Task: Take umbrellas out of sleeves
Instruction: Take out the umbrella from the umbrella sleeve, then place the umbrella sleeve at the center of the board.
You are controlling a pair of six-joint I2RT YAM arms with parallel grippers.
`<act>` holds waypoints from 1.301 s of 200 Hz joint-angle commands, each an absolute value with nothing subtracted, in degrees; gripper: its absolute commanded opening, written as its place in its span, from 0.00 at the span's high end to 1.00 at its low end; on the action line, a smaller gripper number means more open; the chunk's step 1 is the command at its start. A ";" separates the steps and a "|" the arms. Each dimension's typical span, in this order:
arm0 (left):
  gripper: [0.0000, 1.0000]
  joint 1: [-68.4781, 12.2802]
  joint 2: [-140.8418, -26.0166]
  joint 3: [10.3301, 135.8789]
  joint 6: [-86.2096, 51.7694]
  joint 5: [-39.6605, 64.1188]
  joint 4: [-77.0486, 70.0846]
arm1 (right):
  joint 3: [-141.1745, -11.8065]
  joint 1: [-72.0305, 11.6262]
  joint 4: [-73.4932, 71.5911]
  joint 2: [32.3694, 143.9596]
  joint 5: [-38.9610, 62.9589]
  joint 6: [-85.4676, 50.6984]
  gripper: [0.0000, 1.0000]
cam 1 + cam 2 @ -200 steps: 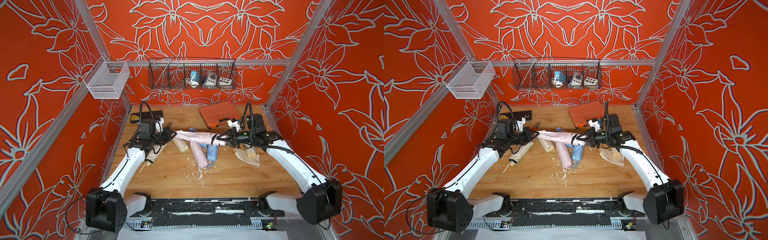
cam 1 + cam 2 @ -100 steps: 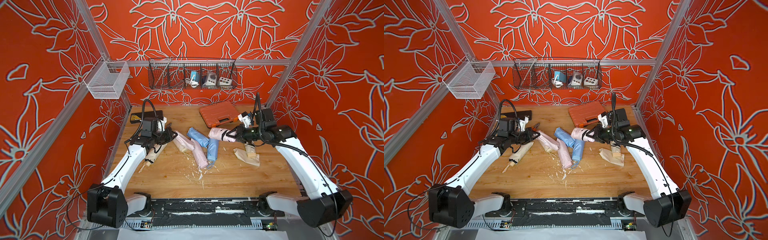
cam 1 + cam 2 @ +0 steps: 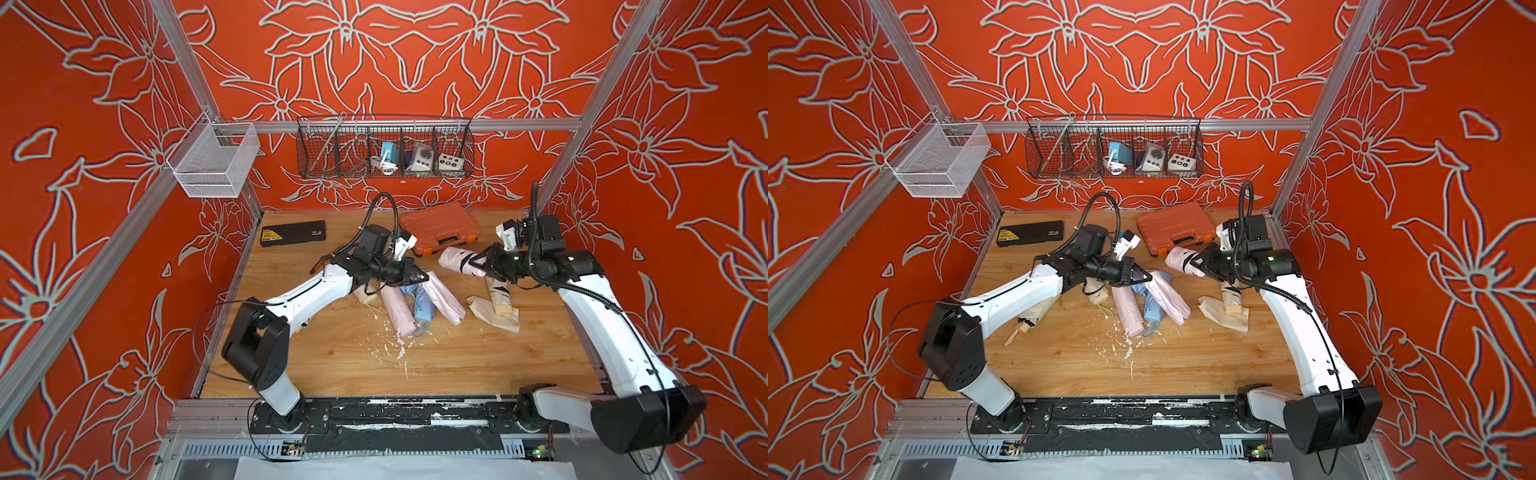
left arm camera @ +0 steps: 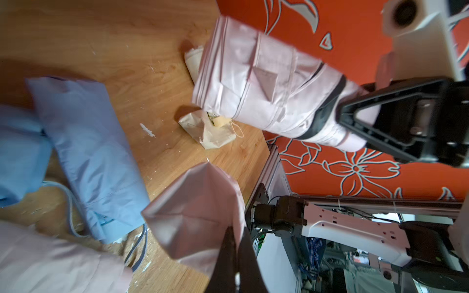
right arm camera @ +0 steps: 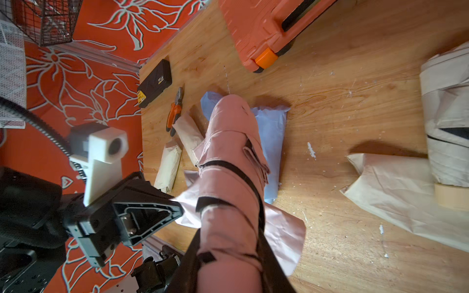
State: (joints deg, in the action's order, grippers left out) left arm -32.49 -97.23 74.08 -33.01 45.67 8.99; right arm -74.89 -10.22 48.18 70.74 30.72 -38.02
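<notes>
Right pincer (image 3: 478, 264): clenched on the strap end of a pink umbrella (image 3: 455, 258).
Pink umbrella: held off the table (image 3: 353, 365) at far right, just beside the orange case (image 3: 440, 226).
Left pincer (image 4: 234, 250): clenched on the edge of a pink sleeve (image 4: 198, 203).
Pink sleeve: limp and apart from the held umbrella.
Table middle: pink roll (image 3: 398, 309) and blue roll (image 3: 420, 305) lie side by side.
Right: cream umbrella (image 3: 500, 293) lies on a cream sleeve (image 3: 488, 311).

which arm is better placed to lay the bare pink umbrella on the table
Right: the right gripper is shut on the bare pink umbrella. The left gripper only pinches the empty pink sleeve.
</notes>
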 commanded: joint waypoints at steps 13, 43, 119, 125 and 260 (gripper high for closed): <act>1.00 -34.95 -104.67 79.14 -33.23 48.22 5.81 | -73.09 -8.82 46.06 68.30 27.80 -38.36 1.00; 1.00 -36.50 -112.48 84.24 -33.49 49.15 4.95 | -72.47 -8.13 46.04 68.56 26.03 -38.27 1.00; 1.00 -37.67 -126.11 96.97 -26.33 42.62 16.16 | -66.41 -6.38 42.46 68.50 25.29 -41.31 1.00; 1.00 -37.69 -126.85 97.82 -26.00 42.33 16.78 | -65.63 -6.27 41.75 68.55 25.69 -41.73 1.00; 0.97 -35.51 -133.31 105.17 -19.72 37.35 25.76 | -44.81 -6.24 19.95 68.05 29.13 -52.66 1.00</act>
